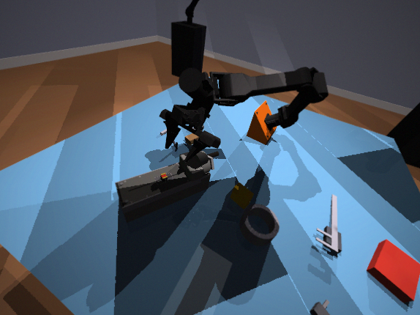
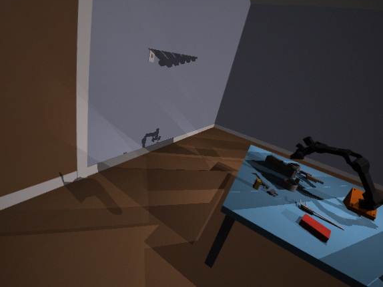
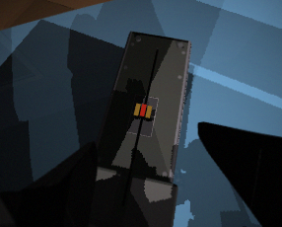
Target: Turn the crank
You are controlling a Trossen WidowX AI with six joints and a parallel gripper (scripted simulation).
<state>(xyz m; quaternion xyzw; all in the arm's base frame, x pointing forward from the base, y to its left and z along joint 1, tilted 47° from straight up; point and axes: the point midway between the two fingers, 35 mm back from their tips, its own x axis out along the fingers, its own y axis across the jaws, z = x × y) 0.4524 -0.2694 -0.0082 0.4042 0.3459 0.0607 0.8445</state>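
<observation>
The dark slide machine (image 1: pixel 166 199) (image 2: pixel 275 164) (image 3: pixel 168 74) lies on the blue table. In the wrist view its red pointer (image 3: pixel 143 110) (image 1: pixel 164 176) sits between the left brass mark (image 3: pixel 137 110) and the right brass mark (image 3: pixel 149 112), and looks about level with them. A round housing (image 1: pixel 202 161) stands at the machine's right end in the top view, with a dark peg (image 1: pixel 214 154) sticking out; whether this is the crank handle is hard to tell. My gripper (image 1: pixel 177 154) (image 3: pixel 148 137) is open and empty, its fingers spread above the machine near the housing. The crank is not clearly visible in the wrist view.
A yellow block (image 1: pixel 241 196) and a grey ring (image 1: pixel 252 236) (image 2: pixel 291 187) are near the machine. A caliper-like tool (image 1: pixel 334 216) and a red block (image 1: pixel 396 269) (image 2: pixel 315 227) lie farther off. A tan block (image 1: pixel 191 138) is behind the gripper. The arm's orange base (image 1: pixel 257 126) stands behind.
</observation>
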